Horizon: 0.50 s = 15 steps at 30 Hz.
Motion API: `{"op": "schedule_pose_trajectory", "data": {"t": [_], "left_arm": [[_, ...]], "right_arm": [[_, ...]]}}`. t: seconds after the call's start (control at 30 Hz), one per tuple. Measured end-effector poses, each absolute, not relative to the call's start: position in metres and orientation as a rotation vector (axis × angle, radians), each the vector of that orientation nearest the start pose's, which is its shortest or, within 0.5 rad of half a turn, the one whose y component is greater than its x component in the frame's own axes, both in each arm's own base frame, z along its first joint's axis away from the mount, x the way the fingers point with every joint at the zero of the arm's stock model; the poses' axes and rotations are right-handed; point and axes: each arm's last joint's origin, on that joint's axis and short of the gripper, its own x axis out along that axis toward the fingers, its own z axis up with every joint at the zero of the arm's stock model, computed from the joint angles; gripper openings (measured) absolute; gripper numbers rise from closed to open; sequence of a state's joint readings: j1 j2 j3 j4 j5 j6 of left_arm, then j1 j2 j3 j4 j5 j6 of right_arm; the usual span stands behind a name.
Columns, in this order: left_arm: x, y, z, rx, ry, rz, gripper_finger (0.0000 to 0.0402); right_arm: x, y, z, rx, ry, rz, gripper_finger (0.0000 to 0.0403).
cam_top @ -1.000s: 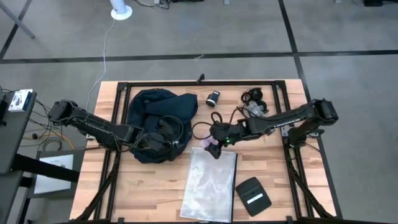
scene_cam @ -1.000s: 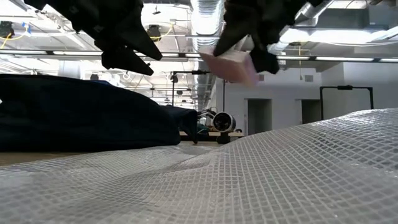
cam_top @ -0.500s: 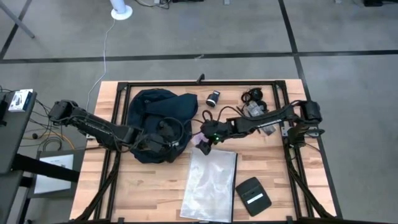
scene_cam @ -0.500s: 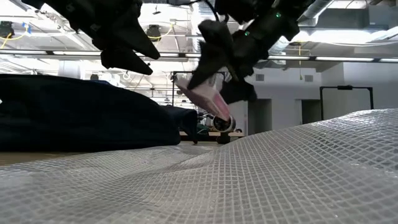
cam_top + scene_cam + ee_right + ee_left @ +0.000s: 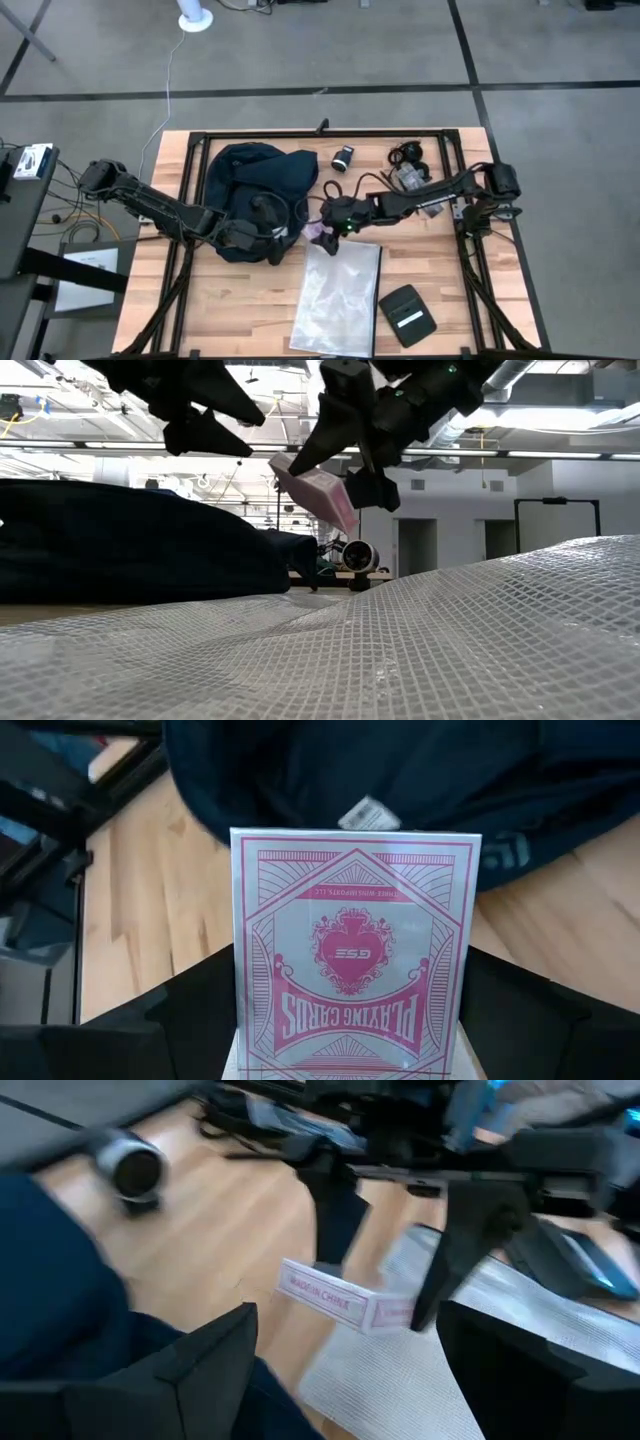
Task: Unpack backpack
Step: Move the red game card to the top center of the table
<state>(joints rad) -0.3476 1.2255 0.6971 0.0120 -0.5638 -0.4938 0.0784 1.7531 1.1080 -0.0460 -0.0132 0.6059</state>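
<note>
Right tool (image 5: 322, 232) is clamped on a pink box of playing cards (image 5: 355, 975), lifted off the wood just beside the backpack (image 5: 255, 195), at its open side. We judge the step in hand to be carrying the cards away and setting them down. To do it well we would keep the grip square on the box's sides, clear the backpack's edge, then lower flat onto bare tabletop (image 5: 240, 310) rather than onto the clear plastic bag (image 5: 338, 295) next to the backpack. Left tool (image 5: 262, 235) sits at the backpack's front edge, fingers (image 5: 200, 1365) spread, empty. Beyond the plastic bag from the backpack lies a black pouch (image 5: 407, 313). Farther off, ceiling ducts and strip lights (image 5: 560, 455) show.
</note>
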Motion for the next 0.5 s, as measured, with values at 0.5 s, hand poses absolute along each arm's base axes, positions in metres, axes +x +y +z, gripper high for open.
{"op": "schedule_pose_trajectory", "data": {"t": [0.5], "left_arm": [[0.244,-0.075,0.234,-0.323,0.425,0.238,0.0295]], "right_arm": [[0.319,0.014,0.208,0.428,1.083,-0.374,0.0308]]}}
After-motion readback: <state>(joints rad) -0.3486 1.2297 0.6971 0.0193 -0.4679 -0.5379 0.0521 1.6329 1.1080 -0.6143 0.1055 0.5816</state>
